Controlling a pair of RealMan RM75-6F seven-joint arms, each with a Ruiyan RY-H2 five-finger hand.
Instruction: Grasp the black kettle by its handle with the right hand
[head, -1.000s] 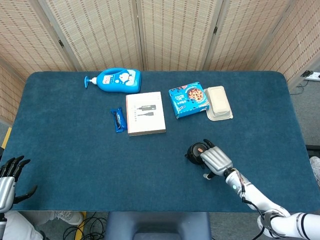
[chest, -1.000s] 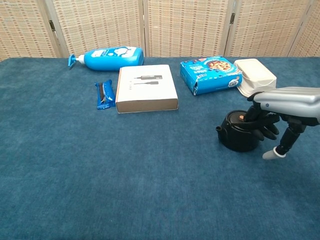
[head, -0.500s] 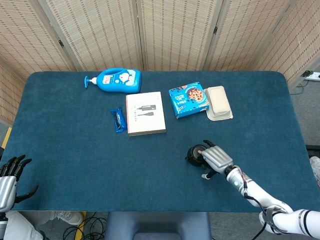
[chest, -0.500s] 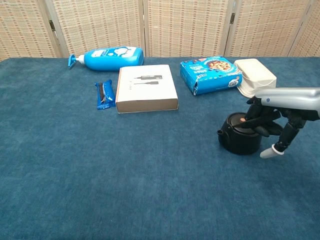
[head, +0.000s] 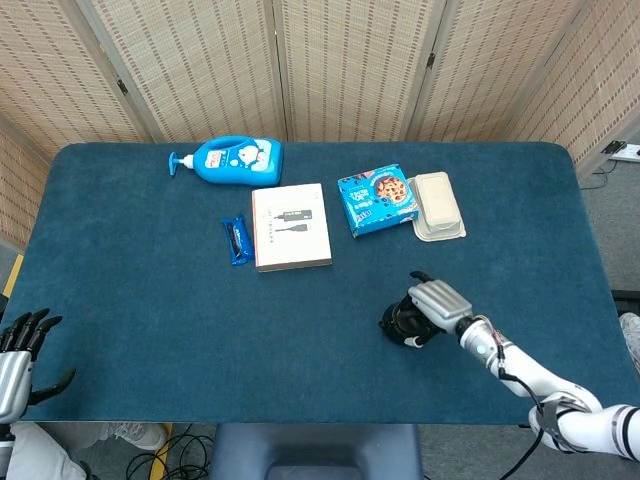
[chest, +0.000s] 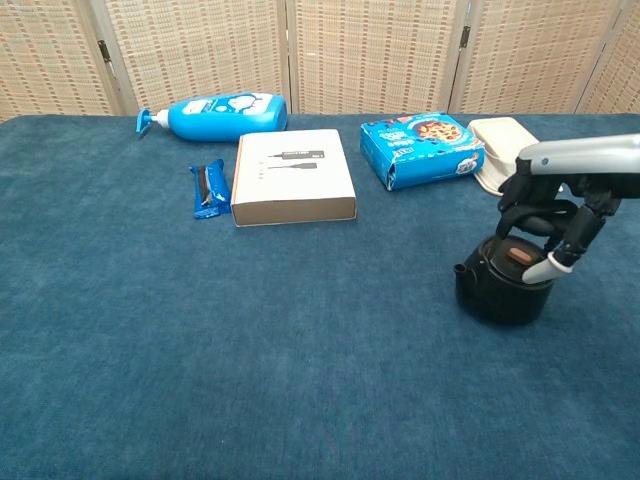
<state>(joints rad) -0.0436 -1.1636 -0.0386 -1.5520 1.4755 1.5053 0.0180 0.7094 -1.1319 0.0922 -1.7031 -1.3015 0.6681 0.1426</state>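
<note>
The black kettle (chest: 503, 287) (head: 398, 322) stands at the near right of the blue table, its spout pointing left and a brown knob on its lid. My right hand (chest: 553, 212) (head: 433, 303) is over it, the dark fingers (chest: 522, 202) curled around the arched handle above the lid, the white-tipped thumb angled down beside the knob. My left hand (head: 20, 356) shows only in the head view, off the table's near left corner, fingers spread and holding nothing.
Further back lie a blue cookie box (chest: 421, 148), a white lidded container (chest: 510, 150), a flat cardboard box (chest: 292, 174), a blue snack bar (chest: 208, 187) and a blue pump bottle (chest: 218, 115). Folding screens stand behind the table (chest: 200, 330).
My right hand has closed around the kettle's handle, and the kettle has shifted towards the near right edge with it. The left hand has not moved.
</note>
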